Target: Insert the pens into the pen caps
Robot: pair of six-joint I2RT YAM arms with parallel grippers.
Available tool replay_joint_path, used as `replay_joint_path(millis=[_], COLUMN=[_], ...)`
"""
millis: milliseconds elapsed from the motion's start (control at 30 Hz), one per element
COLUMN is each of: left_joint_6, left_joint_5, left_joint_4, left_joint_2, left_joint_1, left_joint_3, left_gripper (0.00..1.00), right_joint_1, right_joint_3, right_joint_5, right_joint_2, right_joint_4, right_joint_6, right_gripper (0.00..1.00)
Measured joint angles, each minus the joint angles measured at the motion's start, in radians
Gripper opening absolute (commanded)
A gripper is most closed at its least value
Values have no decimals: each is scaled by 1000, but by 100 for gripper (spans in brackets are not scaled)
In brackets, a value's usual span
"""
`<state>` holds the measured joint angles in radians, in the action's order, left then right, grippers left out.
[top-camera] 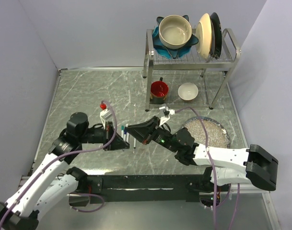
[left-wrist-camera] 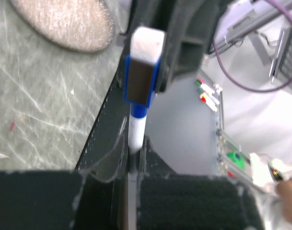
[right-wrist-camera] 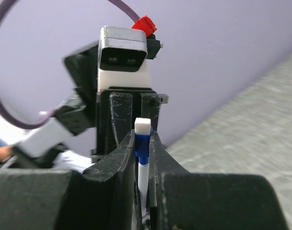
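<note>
Even bright light, soft shadows; wrist views blurred, near claws defocused.

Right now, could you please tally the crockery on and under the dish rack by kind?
Bowls: 2 (beige bowl, white bowl)
Upright plates: 2 (cream plate, black plate)
Mugs: 1 (red mug)
Flower-shaped dishes: 1 (blue dish)
Total: 6
</note>
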<state>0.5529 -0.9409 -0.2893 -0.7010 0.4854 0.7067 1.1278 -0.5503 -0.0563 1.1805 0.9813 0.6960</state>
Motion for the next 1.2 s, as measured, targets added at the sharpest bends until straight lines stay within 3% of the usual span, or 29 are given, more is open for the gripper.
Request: replay_joint_path(millis=[133,467,767,933,1200], left_joint_6=[-49,-116,-129,-110,-31], left_joint_5=[-7,5,63,311,545], left_joint_4=[-3,-10,40,165,138], left_joint_2=[84,116,122,101,53], left_joint_1=[0,-21,-27,-94,-96], left_joint_3=[0,-17,-17,-10,-42], left_gripper=[1,1,1,1,1], right_joint_1=[5,11,-55,-100,-130], right_joint_3=[-24,-117,-141,-87,-88], right_joint_5=[-80,-98,-109,-224,-137], right_joint_2=[-1,-27,-153,-326,-527], right_joint_4=[14,-189,-417,-712,-1007], right_joint_6=[12,-52,-23,-7,-90], right_gripper=[0,1,34,55,59])
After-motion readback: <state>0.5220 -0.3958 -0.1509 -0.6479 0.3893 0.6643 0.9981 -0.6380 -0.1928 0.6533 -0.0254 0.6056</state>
